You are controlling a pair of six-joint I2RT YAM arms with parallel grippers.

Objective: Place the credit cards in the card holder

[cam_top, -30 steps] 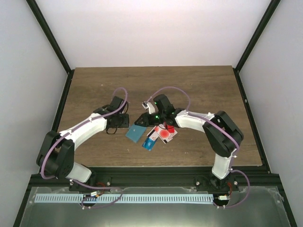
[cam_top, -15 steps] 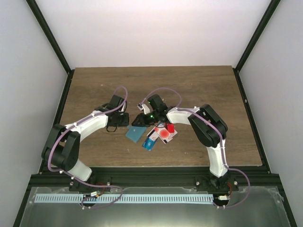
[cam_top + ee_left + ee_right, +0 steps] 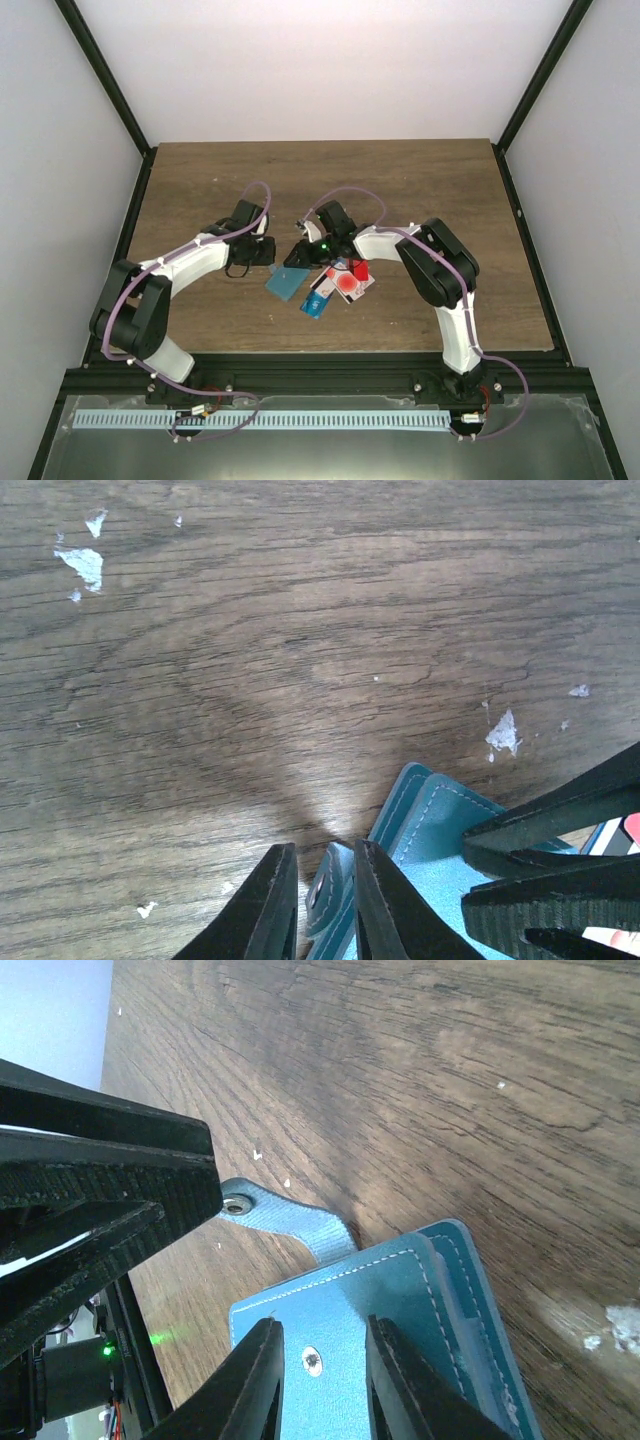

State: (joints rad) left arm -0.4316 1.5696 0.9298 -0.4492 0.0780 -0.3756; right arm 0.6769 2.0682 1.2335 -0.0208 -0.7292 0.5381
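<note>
1. Wood-grain table (image 3: 200, 180) fills the middle of the overhead view. Pale flecks dot it in both wrist views.
2. Left claw (image 3: 325, 855), bottom centre of its own view, is closing around the strap of the card holder (image 3: 285, 283), seen edge-on between the fingers.
3. Right claw (image 3: 325, 1325), bottom centre of its view: fingers a little apart over the holder's flat face. Cannot tell whether the tips touch it.
4. Card holder sits just below centre of the overhead view, between the claws. Judged light, with soft stitched covers that flex. Best taken by a cover edge, with the other claw steadying.
5. Credit cards (image 3: 338, 285) overlap in a heap just right of the holder. Judged thin, stiff and slick, so lift them by an overhanging edge.
6. Strap (image 3: 290, 1222) pokes out toward the upper left, its end raised at the left claw's fingertips.
7. Hidden: the inner slots and the card count. The claws cover the holder's top edge from overhead.
</note>
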